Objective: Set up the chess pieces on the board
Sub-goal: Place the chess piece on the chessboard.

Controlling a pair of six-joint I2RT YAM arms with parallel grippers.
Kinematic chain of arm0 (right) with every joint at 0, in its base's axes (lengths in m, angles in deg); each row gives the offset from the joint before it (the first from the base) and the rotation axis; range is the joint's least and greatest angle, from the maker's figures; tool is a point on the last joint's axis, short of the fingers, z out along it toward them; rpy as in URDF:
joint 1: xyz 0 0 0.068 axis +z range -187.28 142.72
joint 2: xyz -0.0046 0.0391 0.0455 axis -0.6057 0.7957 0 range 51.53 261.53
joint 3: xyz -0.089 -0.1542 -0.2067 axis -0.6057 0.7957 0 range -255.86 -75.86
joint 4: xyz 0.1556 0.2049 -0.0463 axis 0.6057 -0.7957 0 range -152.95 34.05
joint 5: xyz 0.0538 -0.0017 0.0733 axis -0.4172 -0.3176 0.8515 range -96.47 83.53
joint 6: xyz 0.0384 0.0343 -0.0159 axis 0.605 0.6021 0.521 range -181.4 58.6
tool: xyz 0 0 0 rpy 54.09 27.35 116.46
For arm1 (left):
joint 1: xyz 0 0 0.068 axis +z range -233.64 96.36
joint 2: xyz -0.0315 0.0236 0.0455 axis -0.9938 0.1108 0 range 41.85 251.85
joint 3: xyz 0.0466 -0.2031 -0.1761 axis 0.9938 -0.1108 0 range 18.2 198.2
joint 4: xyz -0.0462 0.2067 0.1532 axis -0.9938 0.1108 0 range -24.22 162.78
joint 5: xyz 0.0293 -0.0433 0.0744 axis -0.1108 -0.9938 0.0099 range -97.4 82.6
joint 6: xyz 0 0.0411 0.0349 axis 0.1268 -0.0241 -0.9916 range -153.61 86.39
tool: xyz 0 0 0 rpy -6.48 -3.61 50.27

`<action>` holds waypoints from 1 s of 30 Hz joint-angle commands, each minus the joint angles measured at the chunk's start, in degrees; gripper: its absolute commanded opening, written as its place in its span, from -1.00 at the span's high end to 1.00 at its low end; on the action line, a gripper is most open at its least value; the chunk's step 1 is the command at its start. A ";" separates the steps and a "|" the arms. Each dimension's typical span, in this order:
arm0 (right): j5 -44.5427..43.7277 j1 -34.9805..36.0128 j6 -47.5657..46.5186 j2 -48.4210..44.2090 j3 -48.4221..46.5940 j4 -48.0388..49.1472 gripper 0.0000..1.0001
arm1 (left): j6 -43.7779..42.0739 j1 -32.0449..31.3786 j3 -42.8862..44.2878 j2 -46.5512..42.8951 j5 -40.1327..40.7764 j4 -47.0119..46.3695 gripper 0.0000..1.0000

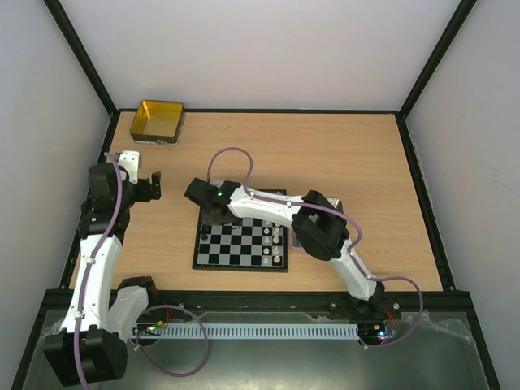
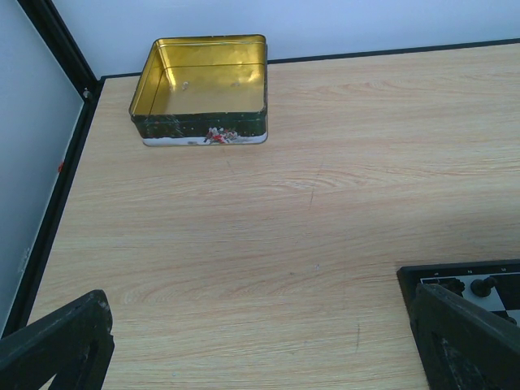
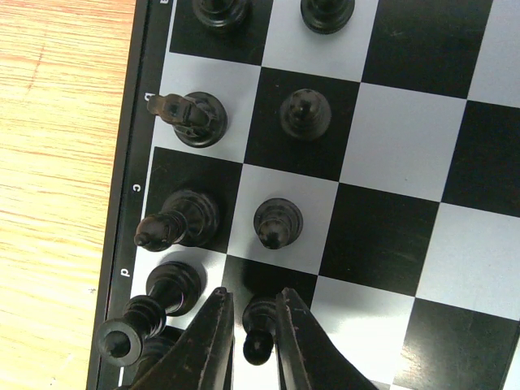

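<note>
**Right hand (image 3: pixel 253 297) around a black pawn (image 3: pixel 257 335) on the board (image 3: pixel 406 146)**

The wooden worktop (image 1: pixel 325 154) is carrying everything. The right arm (image 1: pixel 276 207) is reaching from its base across the board (image 1: pixel 240 245) to the board's far left corner. The left arm (image 1: pixel 97 252) is standing upright at the left side of the worktop, well apart from the board.

The board is lying flat near the middle of the near edge. Only its corner (image 2: pixel 455 272) is showing in the left wrist view. The gold-yellow tin (image 1: pixel 158 120) is sitting at the far left corner of the worktop, its painted side wall (image 2: pixel 203 128) facing the left wrist camera.

The left hand (image 1: pixel 145 185) is hanging released above bare wood. Its two fingers are spread wide, one finger (image 2: pixel 57 349) at each lower corner of its own view.

The right hand (image 1: pixel 213 213) is pointing down over the black side. Its two fingers are partly open around the black pawn, and the pawn is on a dark square in the second row from the board's edge.

The white chess pieces (image 1: pixel 273 240) are standing in two rows along the right side of the board. Other black pieces are standing just beside the pawn between the fingers:
- a knight (image 3: pixel 191 118) and a bishop (image 3: pixel 175 219) in the edge row;
- two pawns (image 3: pixel 305 114) next to them in the second row;
- a taller piece (image 3: pixel 150 309), touching the left finger, which I cannot name.
</note>
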 commanded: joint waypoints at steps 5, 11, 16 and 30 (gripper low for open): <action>-1.51 0.27 -0.02 -1.36 -0.75 -1.34 0.69 | -0.31 0.29 -0.87 0.25 -0.91 -0.16 -0.98; -1.51 0.23 0.27 -3.05 -0.24 -1.40 0.69 | -0.39 0.29 -0.91 0.37 -1.42 -0.06 -0.98; -1.77 0.15 0.08 -5.19 0.81 -1.13 0.65 | -0.36 0.29 -0.96 0.22 -1.51 -0.08 -0.98; -6.29 -1.60 3.89 -22.60 18.26 2.56 0.59 | -0.58 0.25 -0.98 -0.46 -2.96 0.20 -0.98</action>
